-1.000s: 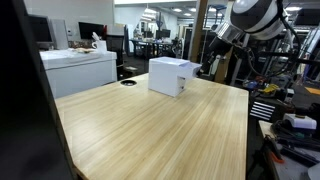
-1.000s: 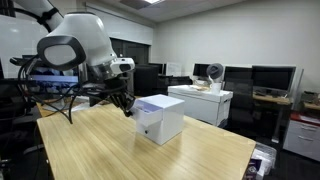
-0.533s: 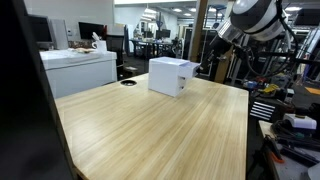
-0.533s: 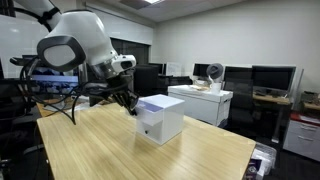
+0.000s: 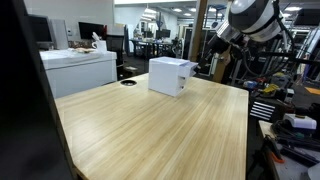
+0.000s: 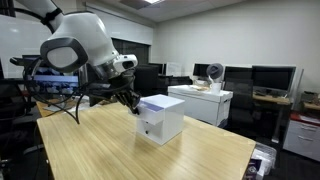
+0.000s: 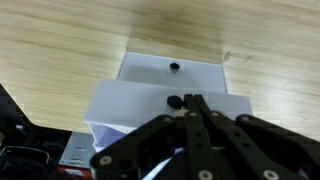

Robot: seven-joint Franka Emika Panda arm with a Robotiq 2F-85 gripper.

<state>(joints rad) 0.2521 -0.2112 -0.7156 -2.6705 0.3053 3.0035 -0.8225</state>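
Wrist view shows my gripper (image 7: 190, 102) pinched fully closed and empty, at the front of the white box (image 7: 140, 95) standing on the wooden table (image 7: 60, 40). Over the last second I've edged it in from beside the box, so the tips now sit by a black knob (image 7: 174, 101).

One white box (image 5: 168, 76) — one table (image 5: 150, 135)

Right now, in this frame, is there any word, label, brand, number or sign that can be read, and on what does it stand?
None can be read.
The white box is blank but for two small black knobs.
The wooden table carries no print.
The monitors behind are dark and too small to tell.
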